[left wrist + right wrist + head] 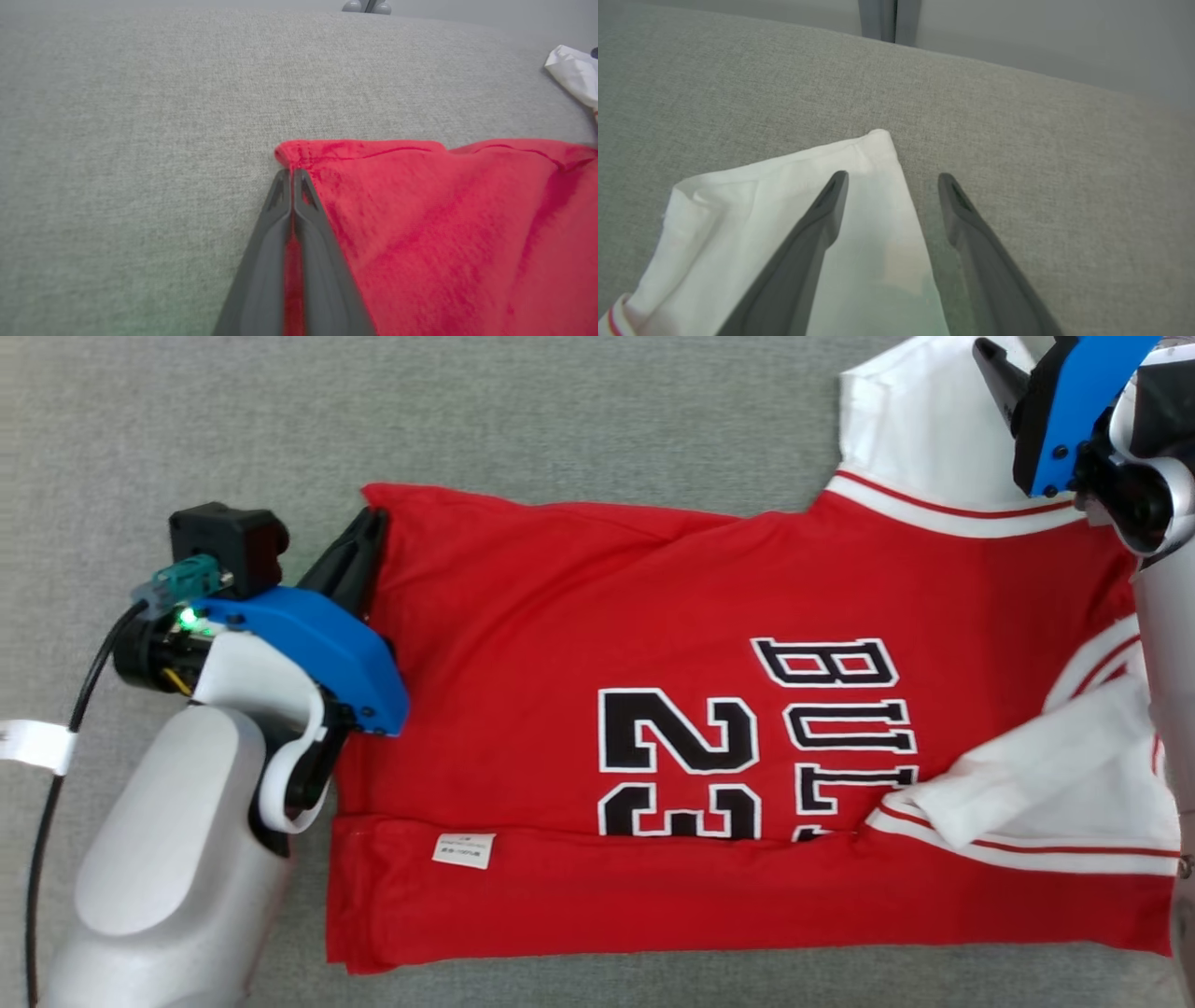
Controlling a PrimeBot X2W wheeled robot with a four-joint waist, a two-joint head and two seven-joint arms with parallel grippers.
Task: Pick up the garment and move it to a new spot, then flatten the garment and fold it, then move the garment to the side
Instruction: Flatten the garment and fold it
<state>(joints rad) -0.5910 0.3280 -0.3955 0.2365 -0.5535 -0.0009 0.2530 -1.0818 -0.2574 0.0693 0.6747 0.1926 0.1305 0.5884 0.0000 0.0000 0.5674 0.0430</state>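
Left hand (292, 173) pinched closed, right hand (893, 177) spread wide

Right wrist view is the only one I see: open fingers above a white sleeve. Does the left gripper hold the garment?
Observer: Yes, the left gripper is shut on the far hem corner of the red garment.
Operator: Is any part folded?
Observer: The near long edge is folded over; a white label shows on that flap.
Operator: What lies on the front?
Observer: The other sleeve lies crumpled there, beside the letters.

Blue-cased left tool (372, 525), pale forearm (159, 859)
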